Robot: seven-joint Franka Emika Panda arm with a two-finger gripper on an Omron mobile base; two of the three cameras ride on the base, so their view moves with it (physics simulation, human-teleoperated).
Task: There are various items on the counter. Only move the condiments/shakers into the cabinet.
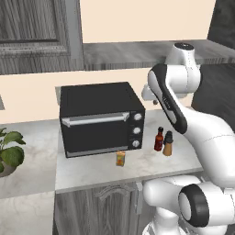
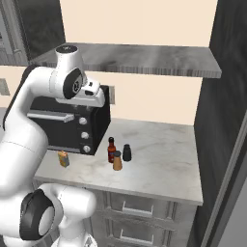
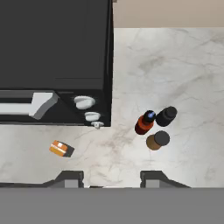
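Three small bottles stand close together on the marbled counter (image 3: 175,57), to the right of the oven. They are a slim red sauce bottle (image 3: 144,123) (image 2: 111,150) (image 1: 159,139), a short black shaker (image 3: 166,116) (image 2: 127,152) and a tan shaker with a black cap (image 3: 156,140) (image 2: 117,161) (image 1: 168,145). A tiny orange-yellow carton (image 3: 61,148) (image 1: 120,158) (image 2: 63,158) lies in front of the oven. My gripper (image 3: 111,180) hangs open high above the counter and looks straight down, holding nothing. The cabinet's long grey shelf board (image 1: 137,53) (image 2: 144,58) runs above.
A black toaster oven (image 1: 98,117) (image 3: 52,57) takes up the left of the counter. The cabinet's panelled door (image 1: 32,32) is at the upper left. A potted plant (image 1: 9,153) stands at far left. A tall dark panel (image 2: 222,120) bounds the counter on the right.
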